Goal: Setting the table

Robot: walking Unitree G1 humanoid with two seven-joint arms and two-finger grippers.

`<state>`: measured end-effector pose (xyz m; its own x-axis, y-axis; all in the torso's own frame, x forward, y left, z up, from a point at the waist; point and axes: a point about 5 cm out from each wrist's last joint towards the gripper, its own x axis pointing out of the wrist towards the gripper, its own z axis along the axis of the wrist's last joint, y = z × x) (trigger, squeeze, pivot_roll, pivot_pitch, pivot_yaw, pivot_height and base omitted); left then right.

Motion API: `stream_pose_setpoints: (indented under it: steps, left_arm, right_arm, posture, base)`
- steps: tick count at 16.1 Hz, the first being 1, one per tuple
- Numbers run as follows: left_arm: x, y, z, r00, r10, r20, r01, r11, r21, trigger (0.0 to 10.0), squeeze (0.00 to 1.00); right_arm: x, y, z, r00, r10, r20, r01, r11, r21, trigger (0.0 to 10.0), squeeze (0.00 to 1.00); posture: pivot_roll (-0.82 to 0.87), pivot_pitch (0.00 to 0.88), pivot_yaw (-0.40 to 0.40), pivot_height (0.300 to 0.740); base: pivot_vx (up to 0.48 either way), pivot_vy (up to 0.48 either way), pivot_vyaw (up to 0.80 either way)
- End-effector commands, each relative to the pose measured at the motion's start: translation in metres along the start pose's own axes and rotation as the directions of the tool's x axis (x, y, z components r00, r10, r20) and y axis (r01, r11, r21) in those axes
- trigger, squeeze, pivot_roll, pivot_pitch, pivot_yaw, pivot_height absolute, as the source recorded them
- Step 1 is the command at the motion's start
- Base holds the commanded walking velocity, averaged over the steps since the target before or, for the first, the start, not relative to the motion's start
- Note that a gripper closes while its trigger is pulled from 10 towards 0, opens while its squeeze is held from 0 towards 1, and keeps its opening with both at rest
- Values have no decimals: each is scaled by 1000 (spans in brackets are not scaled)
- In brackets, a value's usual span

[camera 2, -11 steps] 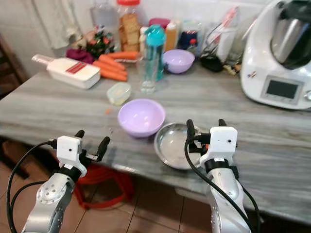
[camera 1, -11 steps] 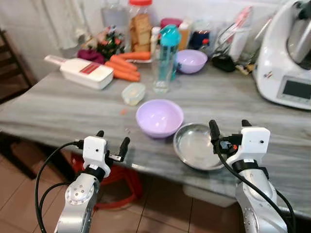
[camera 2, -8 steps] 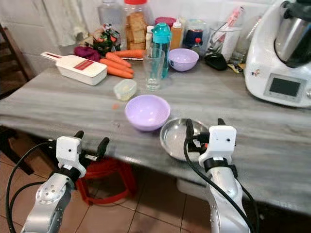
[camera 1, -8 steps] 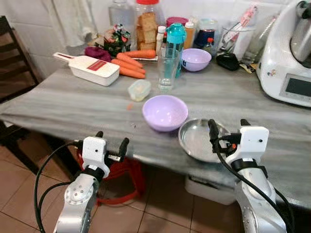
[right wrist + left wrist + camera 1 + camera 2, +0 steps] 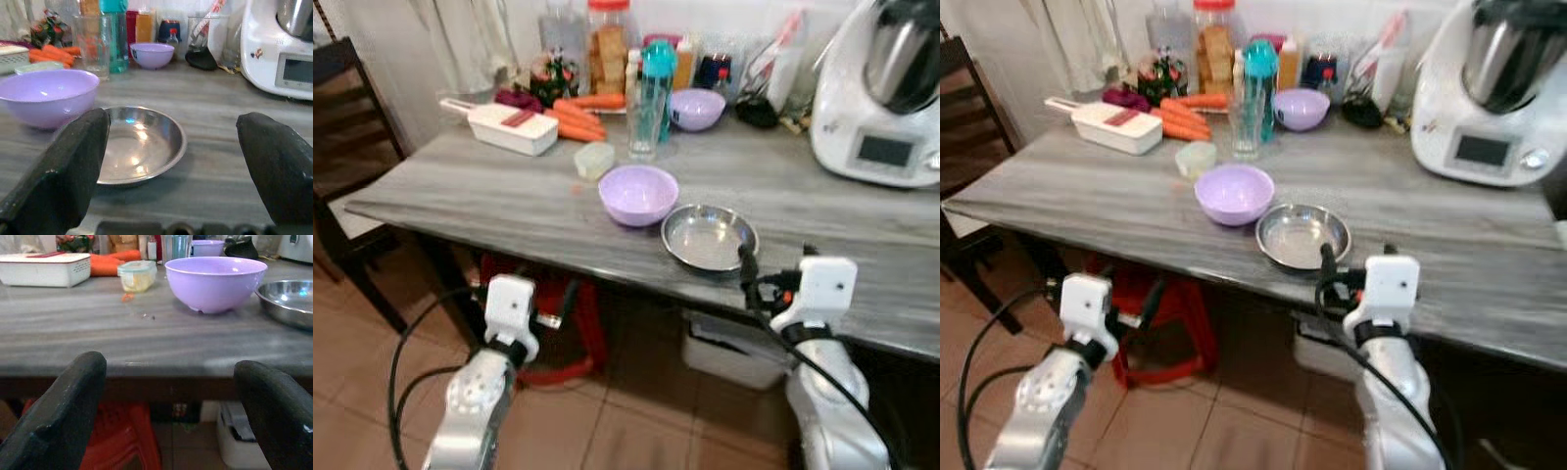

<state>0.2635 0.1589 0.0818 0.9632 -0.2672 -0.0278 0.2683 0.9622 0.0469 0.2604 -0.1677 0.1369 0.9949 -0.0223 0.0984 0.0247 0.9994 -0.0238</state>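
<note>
A lilac bowl and a shallow steel dish sit side by side near the front edge of the grey table. A smaller lilac bowl and a clear glass stand further back. My left gripper is open and holds nothing; it hangs in front of the table edge, about level with the top and left of the lilac bowl. My right gripper is open too, well above tabletop height, just short of the steel dish.
At the back stand a teal bottle, jars, carrots, a white slicer and a small lidded tub. A white kitchen machine fills the right end. A dark chair stands left; a red stool is under the table.
The camera has drawn back from the table, so more of the top and the floor shows. Both grippers stay open and the left one now sits in front of the table edge.
</note>
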Motion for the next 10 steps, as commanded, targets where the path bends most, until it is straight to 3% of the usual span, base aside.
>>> stream_pose_setpoints:
  steps: [1,10]
  left_arm:
    - [0,1,1,1000,4,-2,-4,1000,3,10000,0]
    - [-2,-1,-1,1000,-11,-15,11,1000,13,10000,0]
  right_arm:
    - [1,0,1,1000,1,4,-1,1000,4,10000,0]
    - [-4,7,-10,999,3,-45,-1,999,48,10000,0]
  posture:
    - [-2,0,14,740]
    - [-1,0,19,740]
  base:
    - [-322,0,0]
    - [-341,0,0]
